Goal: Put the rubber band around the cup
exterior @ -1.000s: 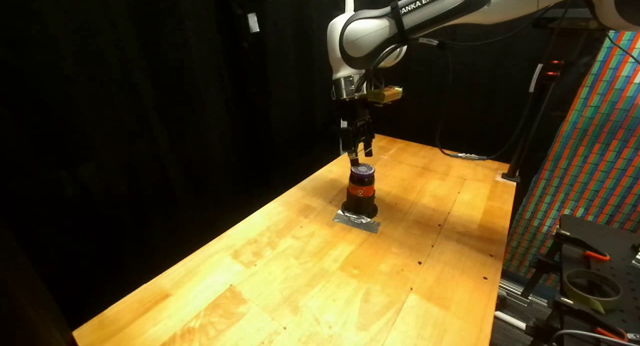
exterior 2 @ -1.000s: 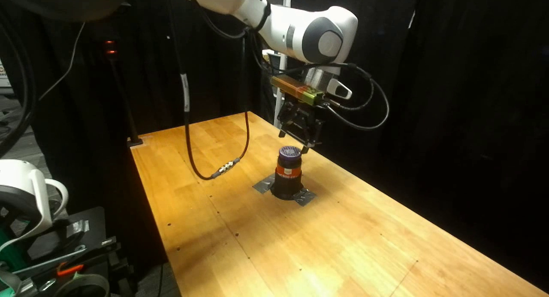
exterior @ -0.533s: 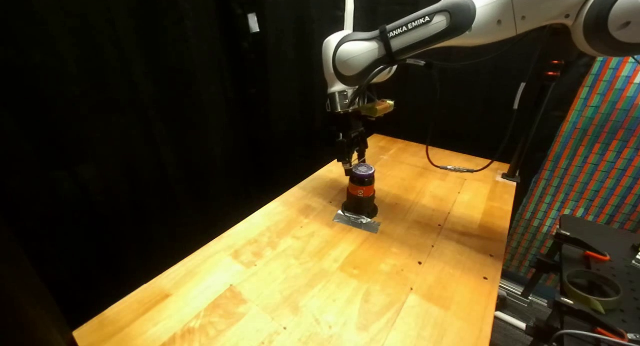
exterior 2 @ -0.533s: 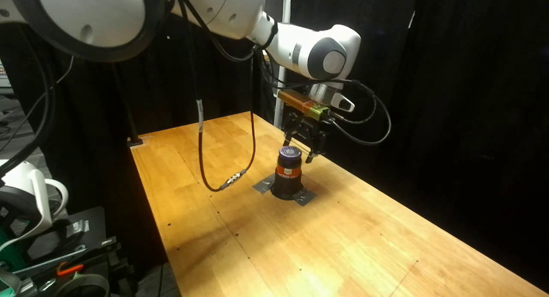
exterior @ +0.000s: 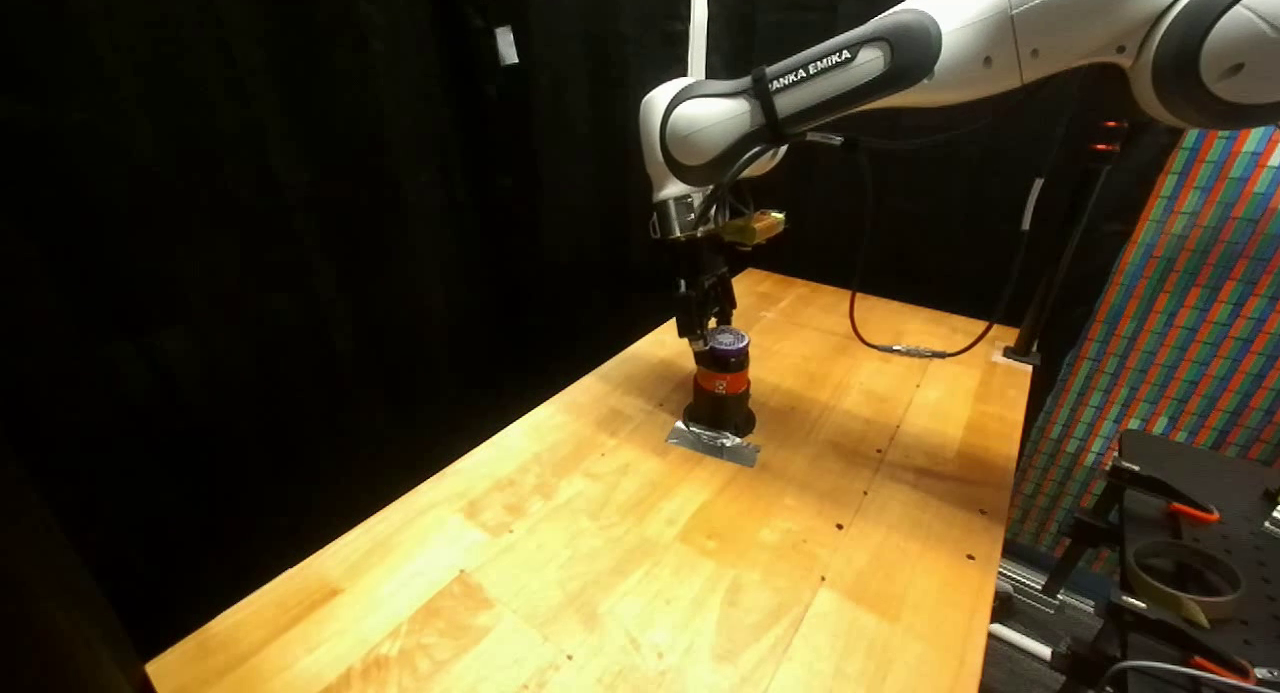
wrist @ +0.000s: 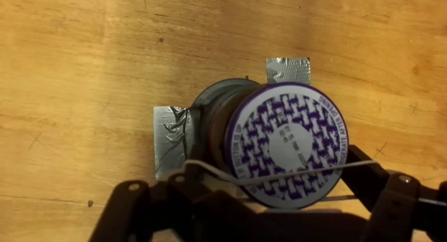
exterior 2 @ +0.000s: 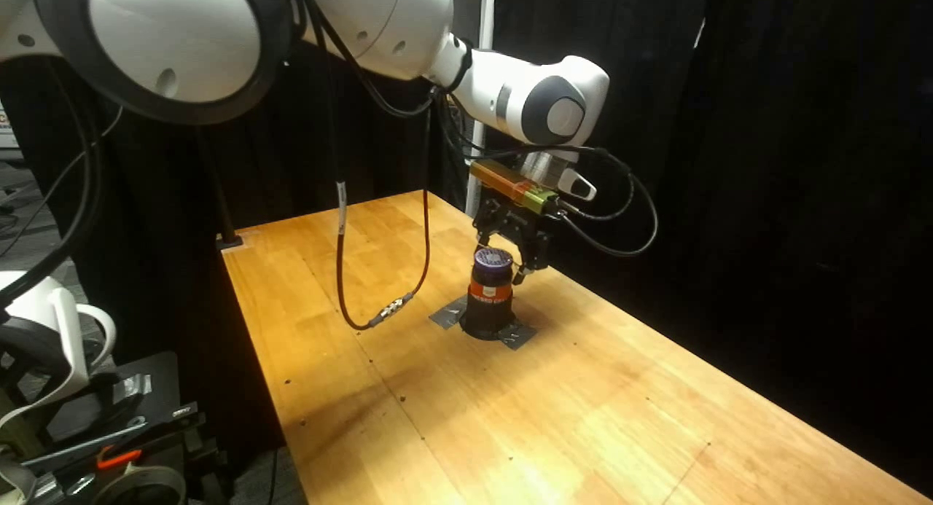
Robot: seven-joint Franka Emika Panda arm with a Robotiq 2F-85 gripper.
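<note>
The cup [exterior: 722, 381] stands upright on the wooden table, with a purple-white lid, dark body and orange-red band; it also shows in an exterior view [exterior 2: 490, 291] and in the wrist view [wrist: 290, 144]. My gripper [exterior 2: 501, 260] is open, its fingers spread either side of the cup's top. A thin pale rubber band [wrist: 279, 176] is stretched between the fingers. One strand crosses over the lid and bends at its rim. The other strand passes on the side of the lid nearer the gripper body, lower down, partly hidden by the lid.
Silver tape [exterior: 713, 444] holds the cup's dark flanged base to the table [exterior: 600, 573]. A cable loop [exterior 2: 390, 310] hangs from the arm beside the cup. A thin black post [exterior 2: 227, 228] stands at a table corner. A cart with tools and tape [exterior: 1185, 578] stands beside the table.
My gripper has come down from above the cup until its fingers are level with the cup's top on both sides. The band has come down with them. The cup has not moved.
</note>
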